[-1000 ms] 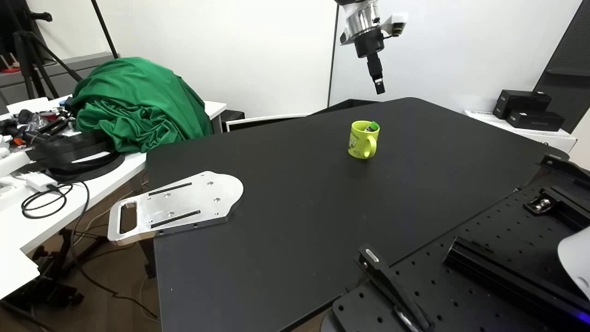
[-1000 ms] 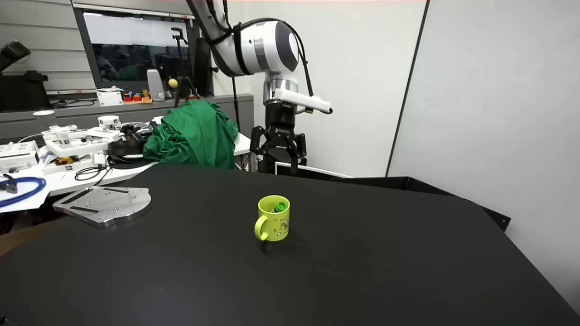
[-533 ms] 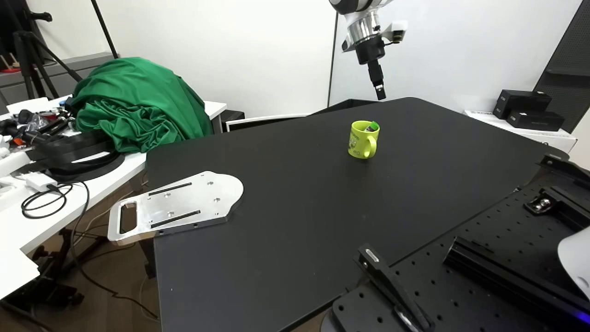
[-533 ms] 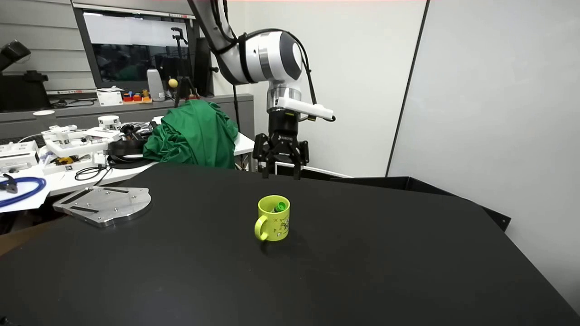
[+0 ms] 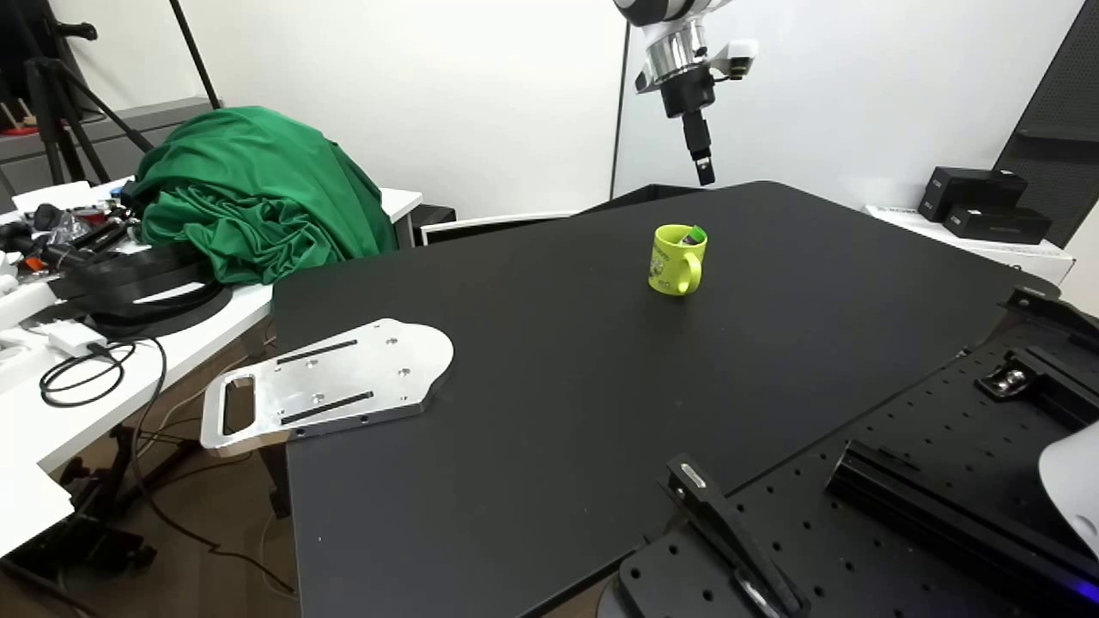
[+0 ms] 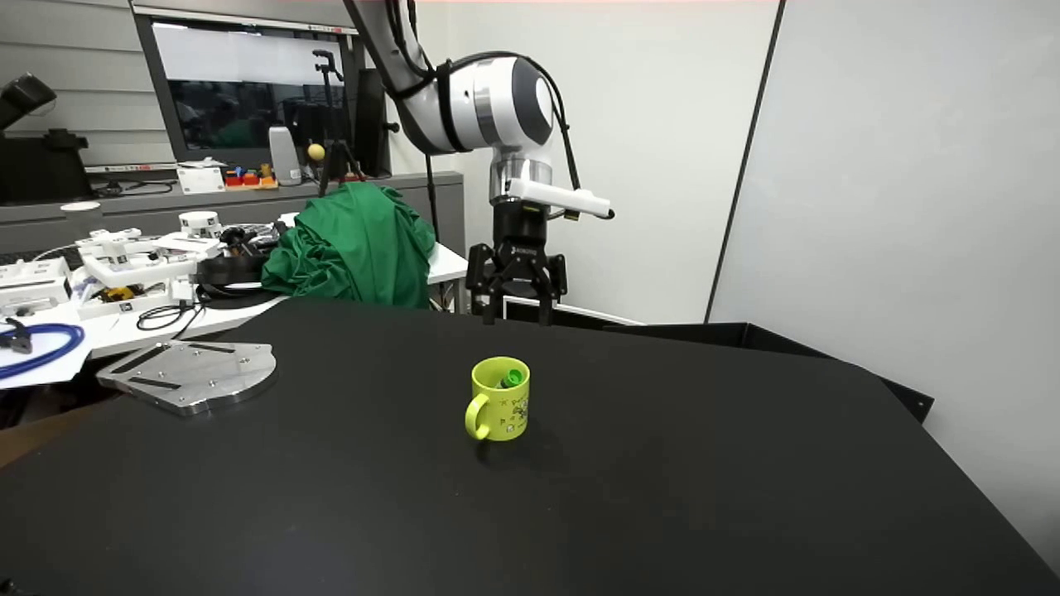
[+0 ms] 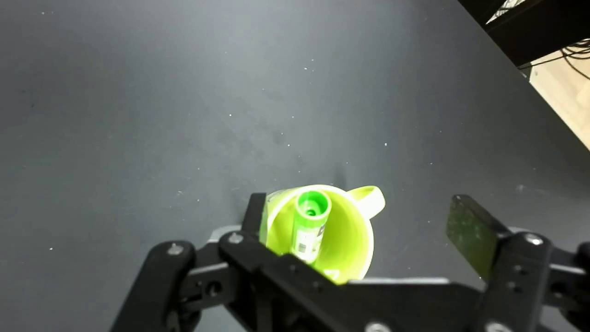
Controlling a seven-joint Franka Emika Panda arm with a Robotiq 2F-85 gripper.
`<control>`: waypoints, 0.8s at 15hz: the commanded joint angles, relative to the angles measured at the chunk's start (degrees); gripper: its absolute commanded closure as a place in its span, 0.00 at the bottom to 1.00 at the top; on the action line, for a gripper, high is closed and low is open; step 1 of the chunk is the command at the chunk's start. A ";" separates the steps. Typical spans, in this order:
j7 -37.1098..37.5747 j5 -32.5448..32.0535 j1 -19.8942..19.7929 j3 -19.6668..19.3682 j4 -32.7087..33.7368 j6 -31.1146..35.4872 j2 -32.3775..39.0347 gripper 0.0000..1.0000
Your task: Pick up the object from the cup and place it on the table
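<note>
The lime-green cup (image 5: 665, 264) stands upright on the black table (image 5: 515, 386); it also shows in an exterior view (image 6: 507, 415) and in the wrist view (image 7: 352, 235). The object, a green stick-like tube with a white label (image 7: 308, 230), leans inside the cup. Its green end reaches the rim in both exterior views (image 5: 694, 235) (image 6: 513, 378). Its lower part is hidden in the cup. My gripper (image 6: 517, 319) is open and empty, above and apart from the cup. In the wrist view the gripper (image 7: 362, 207) frames the cup, with the object nearer the left finger.
A silver metal plate (image 5: 343, 369) lies at the table's edge and also shows in an exterior view (image 6: 195, 377). A green cloth heap (image 5: 258, 189) sits on the white bench beside the table. Black boxes (image 5: 979, 206) stand beyond another table edge. Clamps (image 5: 721, 532) sit near the robot base.
Over the last second my gripper has come down a little, mostly in the first half; since then it has barely moved. The cup and the object have not moved.
</note>
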 commanded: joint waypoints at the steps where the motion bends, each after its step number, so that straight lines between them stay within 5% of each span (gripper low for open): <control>1: 1.32 -0.57 -0.58 -0.12 2.05 1.73 1.30 0.00; 12: 3.20 0.70 -0.88 -0.02 6.77 2.51 7.10 0.00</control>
